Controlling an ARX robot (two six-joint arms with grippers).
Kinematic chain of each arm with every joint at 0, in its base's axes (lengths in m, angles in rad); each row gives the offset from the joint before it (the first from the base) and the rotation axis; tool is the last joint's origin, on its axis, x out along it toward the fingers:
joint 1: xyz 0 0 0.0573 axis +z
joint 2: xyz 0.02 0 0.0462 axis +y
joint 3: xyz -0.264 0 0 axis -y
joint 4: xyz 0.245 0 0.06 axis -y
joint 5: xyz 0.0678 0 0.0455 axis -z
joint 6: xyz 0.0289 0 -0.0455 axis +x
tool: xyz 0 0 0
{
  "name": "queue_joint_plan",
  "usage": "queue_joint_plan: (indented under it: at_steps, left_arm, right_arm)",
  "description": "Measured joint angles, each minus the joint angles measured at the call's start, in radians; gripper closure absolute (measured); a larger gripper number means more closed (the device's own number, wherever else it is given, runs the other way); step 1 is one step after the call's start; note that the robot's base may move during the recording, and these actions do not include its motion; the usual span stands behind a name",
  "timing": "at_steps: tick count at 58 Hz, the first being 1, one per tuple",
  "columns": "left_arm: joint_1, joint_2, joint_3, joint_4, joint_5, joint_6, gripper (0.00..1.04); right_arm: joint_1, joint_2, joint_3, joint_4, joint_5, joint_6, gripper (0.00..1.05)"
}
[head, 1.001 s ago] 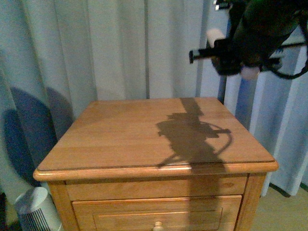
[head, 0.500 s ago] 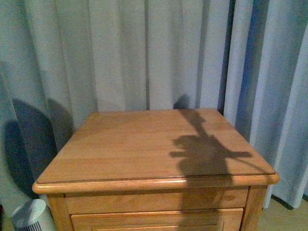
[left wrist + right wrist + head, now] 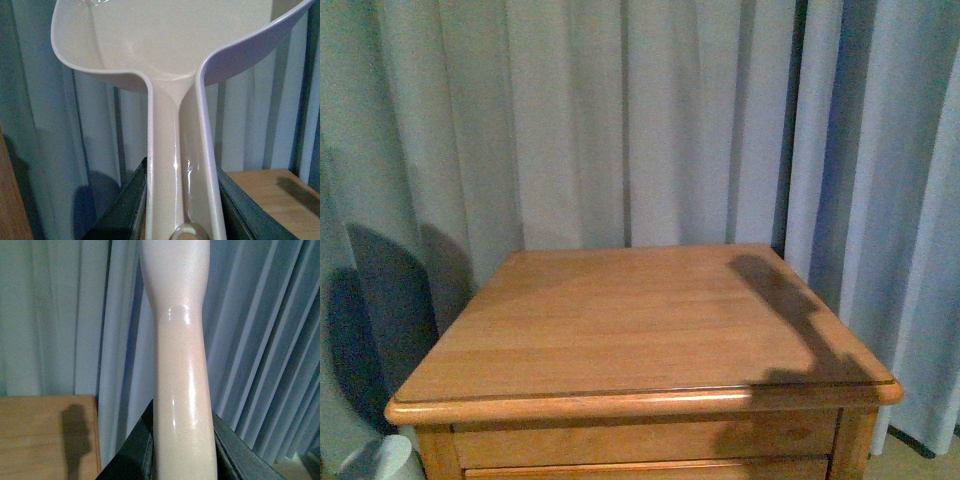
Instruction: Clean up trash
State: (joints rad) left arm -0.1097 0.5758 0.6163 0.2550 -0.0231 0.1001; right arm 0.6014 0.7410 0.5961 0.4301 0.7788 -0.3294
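The left claw point(image 3: 182, 212) is clamped on the dustpan point(image 3: 165, 40). Its two dark jaws press against either side of the narrow handle. The handle's long axis runs straight out from the claw to the wide scoop, whose open hollow faces the wrist camera. The scoop hangs in the air in front of the curtain point(image 3: 620, 120), clear of the wooden surface point(image 3: 620, 320), one corner of which shows beyond the claw. The right claw point(image 3: 184, 455) is pinched in the same way on a pale handle point(image 3: 180, 340). This glossy shaft extends straight away from the jaws, and its far end is cut off by the frame, so what it belongs to cannot be told. A corner of the surface shows beside that shaft, apart from it. The trash is not visible in any of the three views, so its position, long axis and heading cannot be told. Seen from the front, the surface is a wooden top with a rounded moulded lip along the near edge, and its back edge stands just in front of the curtain. Wood grain shows from edge to edge, with open air above. An arm-shaped shadow point(image 3: 790, 310) runs diagonally across the right portion to the near right corner. A white rounded object point(image 3: 380, 462) sits low beside the near left corner, off the surface.
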Motion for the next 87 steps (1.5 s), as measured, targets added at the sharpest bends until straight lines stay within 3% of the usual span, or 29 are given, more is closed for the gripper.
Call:
queue_joint_plan:
  at_steps: [87]
  left_arm:
    - [-0.001, -0.001, -0.004, 0.000, 0.001, -0.002, 0.77]
  right_arm:
    - [0.021, 0.003, -0.001, -0.008, 0.003, 0.026, 0.84]
